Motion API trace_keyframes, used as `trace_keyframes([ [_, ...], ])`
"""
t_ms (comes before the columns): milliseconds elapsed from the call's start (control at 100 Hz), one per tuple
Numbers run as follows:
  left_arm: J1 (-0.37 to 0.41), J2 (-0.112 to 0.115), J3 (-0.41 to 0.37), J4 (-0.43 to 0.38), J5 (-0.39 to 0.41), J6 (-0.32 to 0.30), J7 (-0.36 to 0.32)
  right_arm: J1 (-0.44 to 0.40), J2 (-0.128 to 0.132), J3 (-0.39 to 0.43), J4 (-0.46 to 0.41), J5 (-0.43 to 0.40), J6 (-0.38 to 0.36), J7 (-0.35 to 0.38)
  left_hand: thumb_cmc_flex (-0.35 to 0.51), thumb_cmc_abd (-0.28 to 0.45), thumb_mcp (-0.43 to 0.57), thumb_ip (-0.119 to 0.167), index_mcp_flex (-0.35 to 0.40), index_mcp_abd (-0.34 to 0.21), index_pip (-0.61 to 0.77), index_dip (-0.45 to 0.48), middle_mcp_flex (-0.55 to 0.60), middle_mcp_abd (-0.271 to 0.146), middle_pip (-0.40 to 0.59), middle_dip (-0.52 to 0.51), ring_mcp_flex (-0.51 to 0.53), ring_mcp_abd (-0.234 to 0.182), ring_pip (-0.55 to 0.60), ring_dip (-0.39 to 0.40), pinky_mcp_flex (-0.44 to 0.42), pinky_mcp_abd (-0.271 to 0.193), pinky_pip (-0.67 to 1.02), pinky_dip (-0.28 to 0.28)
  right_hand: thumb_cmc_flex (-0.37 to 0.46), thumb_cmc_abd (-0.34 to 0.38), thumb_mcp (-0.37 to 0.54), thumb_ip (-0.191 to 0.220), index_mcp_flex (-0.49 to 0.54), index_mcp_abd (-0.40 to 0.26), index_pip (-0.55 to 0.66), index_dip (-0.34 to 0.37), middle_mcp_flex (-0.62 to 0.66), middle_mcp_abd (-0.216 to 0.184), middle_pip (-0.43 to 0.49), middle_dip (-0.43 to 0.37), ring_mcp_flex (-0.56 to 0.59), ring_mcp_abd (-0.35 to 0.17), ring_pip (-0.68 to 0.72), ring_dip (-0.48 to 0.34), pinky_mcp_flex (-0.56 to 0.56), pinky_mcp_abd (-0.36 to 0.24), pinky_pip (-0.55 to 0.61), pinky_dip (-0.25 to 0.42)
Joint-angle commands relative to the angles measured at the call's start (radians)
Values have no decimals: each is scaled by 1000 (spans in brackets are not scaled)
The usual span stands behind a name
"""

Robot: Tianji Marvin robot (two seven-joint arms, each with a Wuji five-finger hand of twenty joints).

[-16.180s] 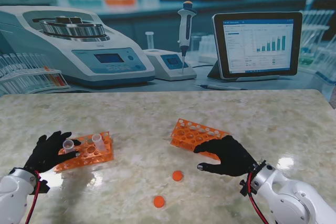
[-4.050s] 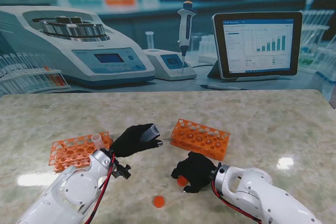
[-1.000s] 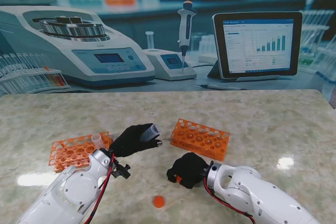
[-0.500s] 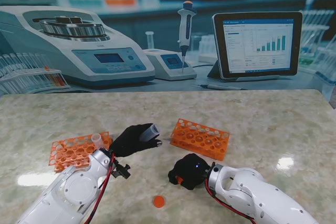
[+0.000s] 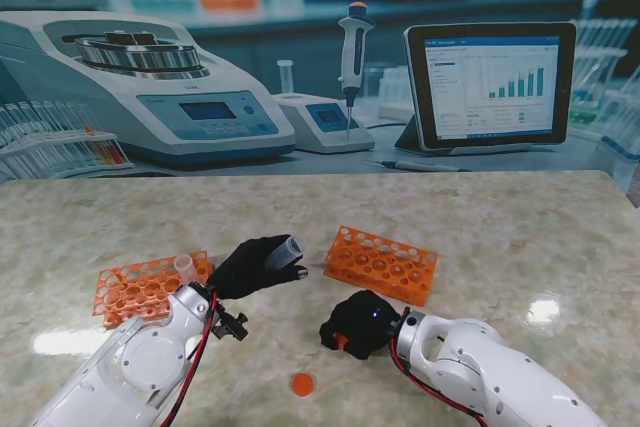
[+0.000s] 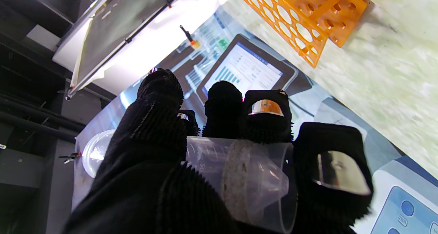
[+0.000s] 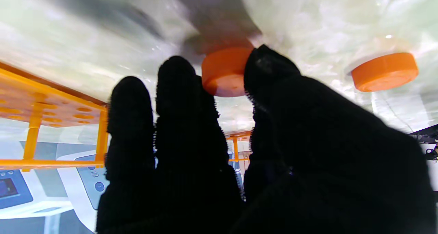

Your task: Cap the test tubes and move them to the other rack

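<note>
Test-tube racks first, two orange ones on the marble table (image 5: pixel 520 227): the near rack (image 5: pixel 380 264) sits just beyond the right hand's knuckles and off to the right of the left hand's fingertips, while the far rack (image 5: pixel 145 287) lies behind the left hand, beside its wrist, with one clear tube (image 5: pixel 185 267) standing uncapped in its corner. Now the left hand (image 5: pixel 255 265), black-gloved, held off the table between the two racks, fingers wrapped around a clear test tube (image 5: pixel 288 249) whose open mouth pokes out past the fingertips toward the near rack; the left wrist view shows that tube (image 6: pixel 239 179) lying across the palm, thumb on one side, fingers curled over the other, no cap on it. Over to the right hand (image 5: pixel 358 325), knuckles up and low on the table, just nearer to me than the near rack: its wrist camera shows the thumb and a fingertip (image 7: pixel 178 76) pinching an orange cap (image 7: pixel 224 71) from both sides, the cap still against the tabletop. Smallest of all, a second orange cap (image 5: pixel 302 383) lies loose on the marble, apart from the right hand on its thumb side and nearer to me.
</note>
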Motion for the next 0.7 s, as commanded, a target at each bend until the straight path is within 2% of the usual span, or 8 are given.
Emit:
trace_keyframes([
  [0,3,0,-1,-7,0,2,-3,-8,-4,2,-10,2,-2,4,5,67,18,27,18,-64,76,54,23,-34,-2,-7,35,-19,28,-1,40,-17,110,-28,158,27,199,52,54,-1,19,33,113,-162,112,21,26,0,28,-2,12,-1,32,22],
  [690,4,1,-2,-6,0,-4,-4,-32,-5,38,-38,8,-17,15,5,67,17,26,18,-65,76,54,24,-36,-4,-9,35,-19,25,-3,39,-13,103,-30,162,21,230,49,63,-1,4,65,117,-163,116,20,32,0,35,-1,13,7,40,-22],
])
